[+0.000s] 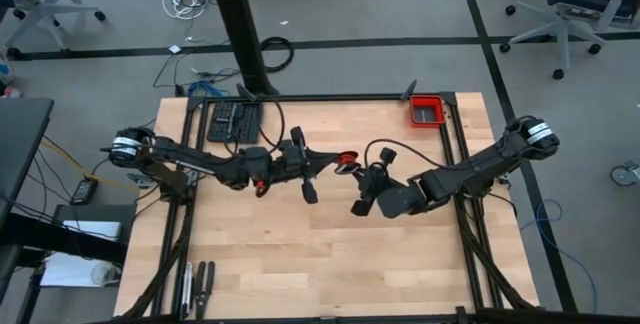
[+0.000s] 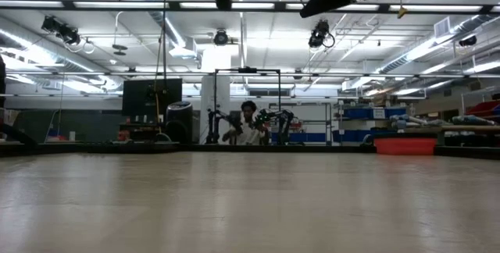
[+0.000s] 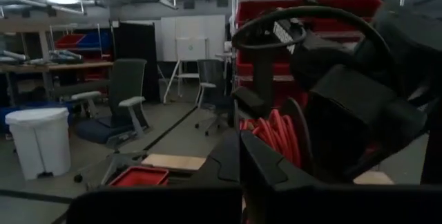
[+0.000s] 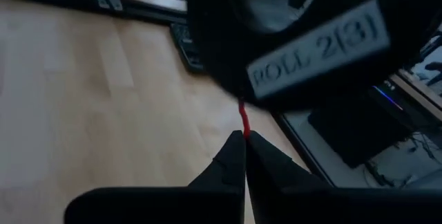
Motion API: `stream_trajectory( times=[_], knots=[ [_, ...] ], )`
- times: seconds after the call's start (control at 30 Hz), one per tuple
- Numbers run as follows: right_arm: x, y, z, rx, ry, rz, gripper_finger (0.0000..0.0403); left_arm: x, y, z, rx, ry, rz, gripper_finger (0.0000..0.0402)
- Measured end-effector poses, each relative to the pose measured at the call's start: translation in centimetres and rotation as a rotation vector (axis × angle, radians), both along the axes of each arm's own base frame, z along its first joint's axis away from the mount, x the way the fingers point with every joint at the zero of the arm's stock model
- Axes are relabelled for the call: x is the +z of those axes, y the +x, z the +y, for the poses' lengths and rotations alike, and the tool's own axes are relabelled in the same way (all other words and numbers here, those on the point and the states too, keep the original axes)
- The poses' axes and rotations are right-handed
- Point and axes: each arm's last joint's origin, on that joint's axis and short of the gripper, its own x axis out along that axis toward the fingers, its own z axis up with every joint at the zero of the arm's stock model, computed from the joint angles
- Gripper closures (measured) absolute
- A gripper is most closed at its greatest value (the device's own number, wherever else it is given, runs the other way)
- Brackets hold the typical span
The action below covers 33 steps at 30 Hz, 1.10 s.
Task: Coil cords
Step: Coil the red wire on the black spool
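the right gripper (image 4: 244, 135) has its two dark fingers pressed together, pinching the thin red cord (image 4: 243, 118), which rises as a short strand from the fingertips to the dark round flange of the cord's spool, labelled "roll 2(3)" just above. in the left wrist view the left gripper (image 3: 239, 141) also shows its fingers closed against each other, and right past their tips sits a bundle of red coils (image 3: 277, 133) wound beside the other arm's dark body; whether the left fingers actually pinch the cord there cannot be told.

from above, both grippers meet over the middle of the wooden table (image 1: 300, 264), held up off the surface, with the red cord (image 1: 346, 159) wound on a small dark spool between the left gripper (image 1: 308, 186) and the right gripper (image 1: 360, 200). a red bin (image 1: 428, 111) sits at the far right corner of the table, well apart from the arms, and a dark keyboard-like panel (image 1: 233, 121) lies at the far left edge.

at table height the bare tabletop (image 2: 250, 198) stretches away, the arms only dark shapes at the upper edge. beyond it, a person (image 2: 248, 124) sits in the room behind.
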Motion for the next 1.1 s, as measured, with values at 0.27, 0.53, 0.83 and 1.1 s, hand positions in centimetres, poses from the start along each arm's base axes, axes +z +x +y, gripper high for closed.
stream_trajectory(
  times=[0.27, 0.53, 0.83, 1.1],
  knots=[
    [1.0, 0.7, 0.3, 0.070, 0.035, -0.088, 0.0401, -0.7, 0.8, -0.4, 0.016, 0.039, -0.054, 0.0401],
    [1.1, 0.6, 1.0, 0.115, 0.050, -0.103, 0.0386, -1.0, 0.8, -0.5, 0.037, 0.056, -0.034, 0.0401],
    [0.8, 0.5, 1.1, 0.151, 0.041, -0.055, 0.0338, -1.1, 0.8, -0.5, 0.044, 0.057, -0.020, 0.0401],
    [-0.5, -1.6, 2.4, 0.088, 0.041, 0.045, 0.0327, -1.5, 0.9, -0.7, 0.044, 0.069, 0.012, 0.0401]
  ],
)
